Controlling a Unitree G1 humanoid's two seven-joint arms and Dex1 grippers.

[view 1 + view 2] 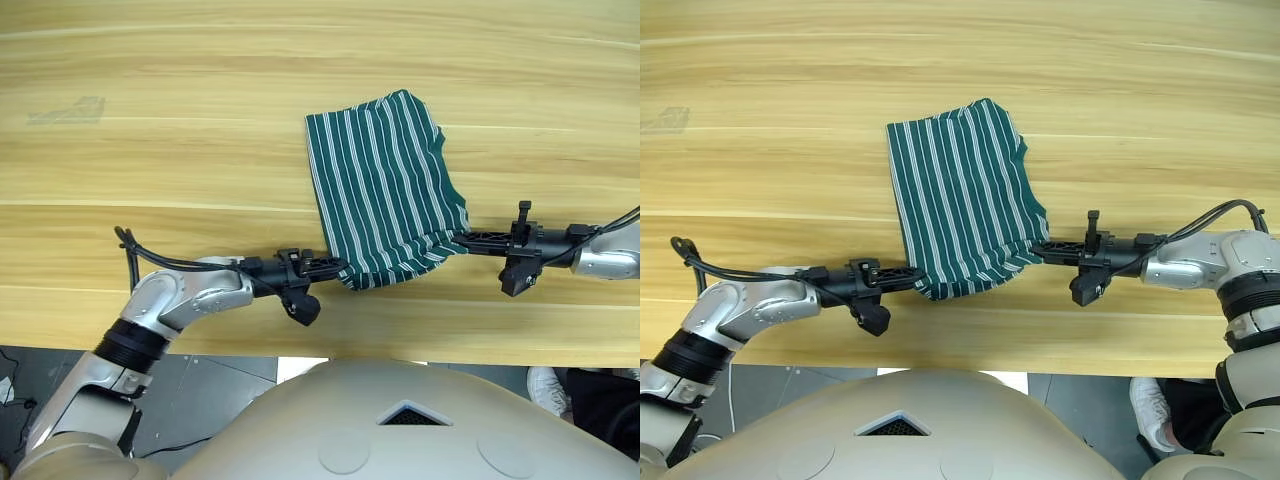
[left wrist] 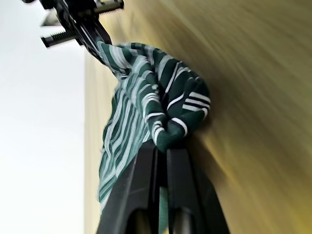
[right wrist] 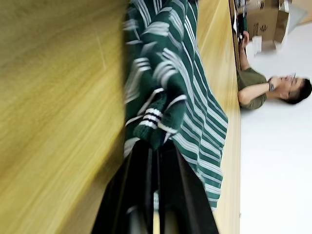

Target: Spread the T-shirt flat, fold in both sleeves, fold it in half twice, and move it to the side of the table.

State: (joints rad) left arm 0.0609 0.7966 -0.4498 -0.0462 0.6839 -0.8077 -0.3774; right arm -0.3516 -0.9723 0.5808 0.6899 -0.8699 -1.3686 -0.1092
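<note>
A pale wood-grain surface (image 1: 150,60) carries the T-shirt (image 1: 380,185), green with white stripes. It is already narrowed to a tall rectangle and lies a little right of the middle, with its far end flat and its near end raised. The left jaws are pinched on the near-left corner and the right jaws on the near-right corner, each closed on a bunched wad of cloth. This looks like a half-fold in hand. To do it well, both arms should carry the near hem up and over toward the far edge at the same height and pace. The cloth between them should be lightly taut so it neither sags nor twists, and it should be laid edge on edge before the jaws let go. The right corner sits slightly farther out than the left, so squaring the two first would help. The surface runs well beyond the shirt on the left and the far side, with a faint pale patch (image 1: 68,110) far off to the left. Below the near edge is dark grey floor (image 1: 220,395), and past one end of the surface stand cardboard boxes (image 3: 265,22).
</note>
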